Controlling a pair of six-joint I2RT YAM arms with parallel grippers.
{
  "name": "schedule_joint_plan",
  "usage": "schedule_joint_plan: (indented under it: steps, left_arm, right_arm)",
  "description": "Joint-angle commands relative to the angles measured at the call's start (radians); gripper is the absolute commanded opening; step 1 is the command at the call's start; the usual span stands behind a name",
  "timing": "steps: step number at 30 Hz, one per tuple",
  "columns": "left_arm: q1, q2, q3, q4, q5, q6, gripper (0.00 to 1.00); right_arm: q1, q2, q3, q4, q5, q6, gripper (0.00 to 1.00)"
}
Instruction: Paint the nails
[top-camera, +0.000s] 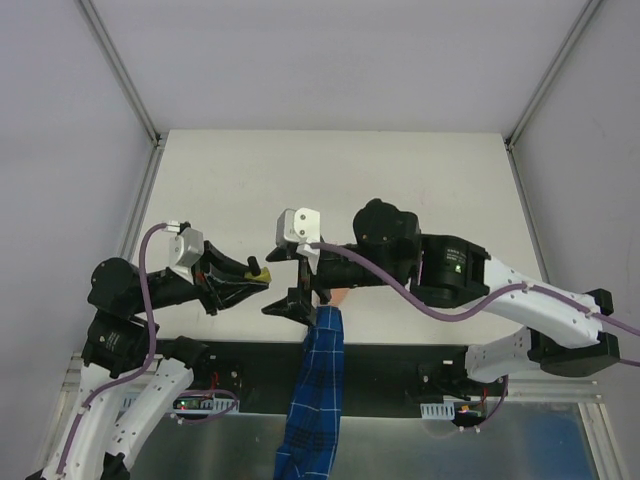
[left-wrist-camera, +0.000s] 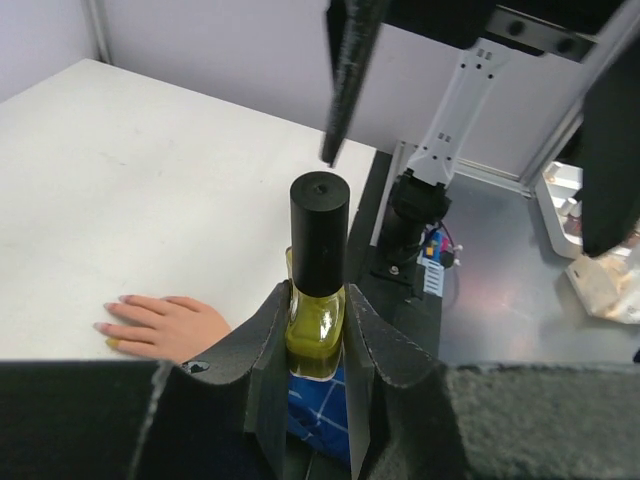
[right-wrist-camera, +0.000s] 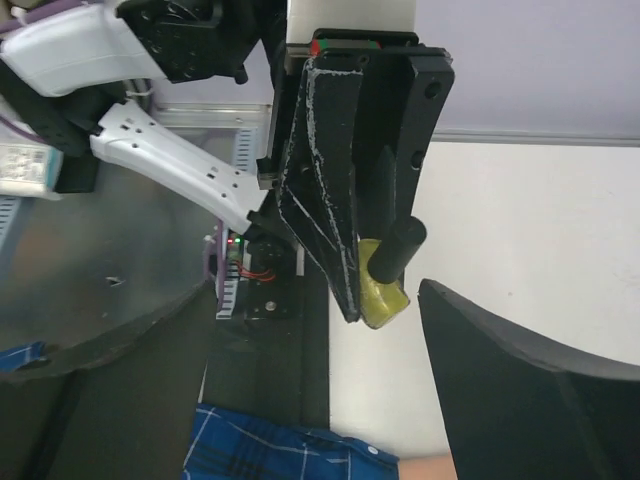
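Left arm and right arm: same build, white link shells with black joint housings. A purple cable runs along each and bows free near the wrist. Each wrist has a white-grey camera block. The jaws are matte black, wedge-shaped and ribbed; the left pair is scuffed white along the edges, with a red/green mark at the mount. Small dark screws dot the white links. Green LED on the base board.
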Motion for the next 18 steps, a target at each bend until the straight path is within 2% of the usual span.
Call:
schedule_joint_plan:
  steps: [1,7,11,12,16,18]
  left_arm:
    - [0.000,-0.021,0.017,0.053,0.120,-0.073,0.00]
    - [0.000,-0.052,0.027,0.053,0.191,-0.110,0.00]
    - [0.000,-0.075,0.033,0.053,0.198,-0.119,0.00]
    - [0.000,-0.077,0.035,0.053,0.200,-0.124,0.00]
    - [0.000,-0.074,0.050,0.055,0.206,-0.129,0.00]
    - [0.000,-0.070,0.056,0.058,0.209,-0.132,0.00]
  right_arm:
    - [-0.092,-0.012,-0.003,0.068,-0.359,0.050,0.85]
    - [-0.157,0.082,0.076,0.107,-0.494,0.105,0.74]
    - [-0.174,0.135,0.118,0.143,-0.637,0.156,0.61]
    - [-0.175,0.148,0.122,0.148,-0.660,0.168,0.54]
    - [-0.174,0.165,0.115,0.182,-0.723,0.194,0.44]
    - [-0.174,0.166,0.107,0.194,-0.737,0.199,0.31]
